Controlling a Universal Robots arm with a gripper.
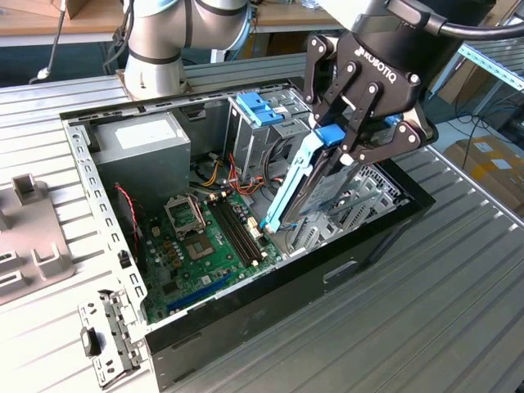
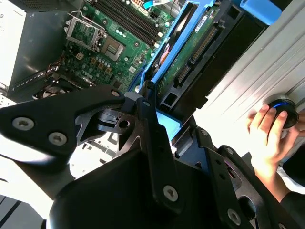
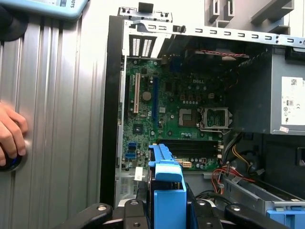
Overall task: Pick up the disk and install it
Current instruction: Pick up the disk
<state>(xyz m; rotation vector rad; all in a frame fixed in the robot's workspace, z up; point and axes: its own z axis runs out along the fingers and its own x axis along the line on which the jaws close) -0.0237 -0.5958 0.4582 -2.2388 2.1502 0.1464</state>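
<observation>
Fingers (image 1: 360,123) tight on tilted disk (image 1: 307,184) over PC case (image 1: 246,327), exterior view; second wrist view: hand (image 2: 267,129) on round knob (image 2: 283,107).

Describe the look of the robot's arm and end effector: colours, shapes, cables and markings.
The arm is built of rounded, silver-grey cylindrical joints. The end effector is matt black, with angular linked fingers pinned by silver screws and white lettering on its body. A thick black cable leads away from it.

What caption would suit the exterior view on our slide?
Gripper shut on the disk, holding it tilted over the open computer case.
</observation>
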